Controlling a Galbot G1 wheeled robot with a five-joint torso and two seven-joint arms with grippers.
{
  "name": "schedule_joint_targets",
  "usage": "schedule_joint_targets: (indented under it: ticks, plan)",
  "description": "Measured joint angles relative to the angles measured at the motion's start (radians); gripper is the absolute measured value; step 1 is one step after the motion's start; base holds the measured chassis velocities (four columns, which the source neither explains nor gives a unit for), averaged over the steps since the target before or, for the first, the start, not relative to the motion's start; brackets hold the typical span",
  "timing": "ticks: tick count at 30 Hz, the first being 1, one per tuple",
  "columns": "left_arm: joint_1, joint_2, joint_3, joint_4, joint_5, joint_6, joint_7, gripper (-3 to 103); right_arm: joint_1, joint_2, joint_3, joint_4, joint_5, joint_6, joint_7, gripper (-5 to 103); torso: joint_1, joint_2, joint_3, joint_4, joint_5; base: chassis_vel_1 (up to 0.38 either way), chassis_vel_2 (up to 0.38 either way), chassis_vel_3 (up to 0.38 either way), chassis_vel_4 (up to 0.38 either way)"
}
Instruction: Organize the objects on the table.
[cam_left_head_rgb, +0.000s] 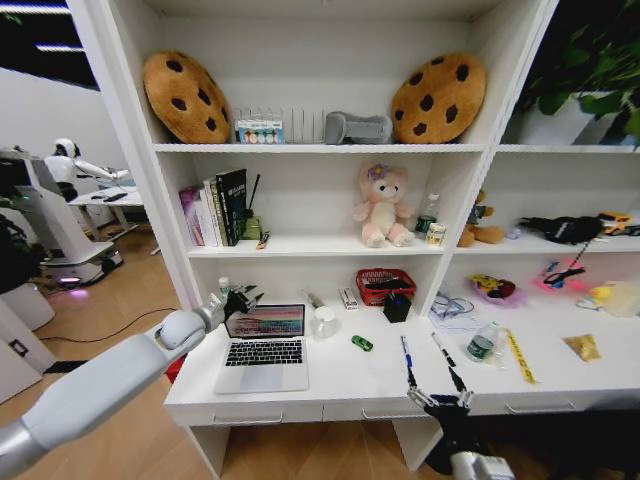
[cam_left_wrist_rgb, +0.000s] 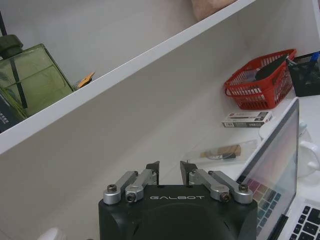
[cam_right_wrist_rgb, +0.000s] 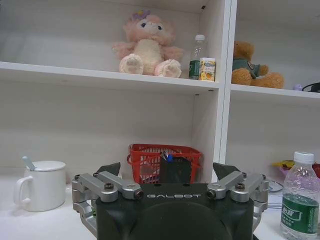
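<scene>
Both hands hovered empty over a tabletop (cam_left_head_rgb: 330, 385) with things scattered on it.

The left hand (cam_left_head_rgb: 243, 299), fingers slightly parted and holding nothing, hung at the laptop's (cam_left_head_rgb: 263, 346) 10 o'clock corner beside its raised screen. The right hand (cam_left_head_rgb: 441, 401), spread wide and empty, sat at the front edge, at 6 o'clock from the blue pen (cam_left_head_rgb: 406, 358) and black pen (cam_left_head_rgb: 446, 362). The green toy (cam_left_head_rgb: 361, 343) lay between laptop and pens, the yellow ruler (cam_left_head_rgb: 519, 357) at their 3 o'clock.
</scene>
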Motion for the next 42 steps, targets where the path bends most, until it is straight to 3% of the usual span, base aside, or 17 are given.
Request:
schedule_joint_targets:
  ticks: [1,2,3,4,7,12,22,30,39,42]
  plan:
    - [0.014,0.015,-0.009,-0.015,-0.002,0.000,0.004,20,0.004,-0.001,-0.002,-0.001,0.000,0.000,0.000,100,0.000,0.000,0.000,0.0000,-0.0002,0.000,0.000,0.000,0.000]
    - [0.100,0.075,-0.075,-0.068,0.000,-0.001,0.027,10,0.015,-0.005,-0.009,-0.001,0.002,-0.002,0.004,100,0.000,0.000,0.000,0.0002,-0.0001,0.000,0.000,0.000,0.000]
    - [0.100,0.075,-0.075,-0.068,0.000,-0.001,0.027,10,0.015,-0.005,-0.009,-0.001,0.002,-0.002,0.004,100,0.000,0.000,0.000,0.0002,-0.0001,0.000,0.000,0.000,0.000]
    - [0.165,0.112,-0.133,-0.096,0.009,-0.005,0.047,2,0.019,-0.006,-0.012,-0.001,0.003,-0.003,0.006,100,0.000,0.000,0.000,0.0002,-0.0003,0.000,0.000,0.000,0.000]
    - [0.354,0.174,-0.306,-0.145,0.045,-0.019,0.113,0,0.022,-0.008,-0.018,0.000,0.003,-0.005,0.006,100,0.000,0.000,0.000,0.0005,0.0000,0.000,0.000,0.000,0.000]
    - [0.488,0.224,-0.403,-0.183,0.064,-0.034,0.195,0,0.014,-0.007,-0.019,0.003,0.002,-0.004,0.006,100,0.000,0.000,0.000,0.0001,-0.0002,0.000,0.000,0.000,0.000]
    - [0.585,0.260,-0.445,-0.255,0.079,-0.041,0.262,0,-0.009,0.007,-0.002,0.006,0.000,0.019,0.001,100,0.000,0.000,0.000,-0.0002,-0.0001,0.000,0.000,0.000,0.000]
    - [0.716,0.277,-0.473,-0.306,0.149,-0.040,0.292,0,-0.008,0.007,0.012,0.001,0.010,0.025,0.000,100,0.000,0.000,0.000,0.0000,0.0000,0.000,0.000,0.000,0.000]
    - [0.805,0.244,-0.489,-0.293,0.194,-0.039,0.283,0,-0.002,0.005,0.016,0.001,0.013,0.025,0.000,100,0.000,0.000,0.000,0.0001,-0.0001,0.000,0.000,0.000,0.000]
    - [0.856,0.202,-0.555,-0.295,0.171,-0.041,0.224,0,-0.004,0.004,0.021,-0.001,0.017,0.023,0.000,100,0.000,0.000,0.000,0.0000,0.0000,0.000,0.000,0.000,0.000]
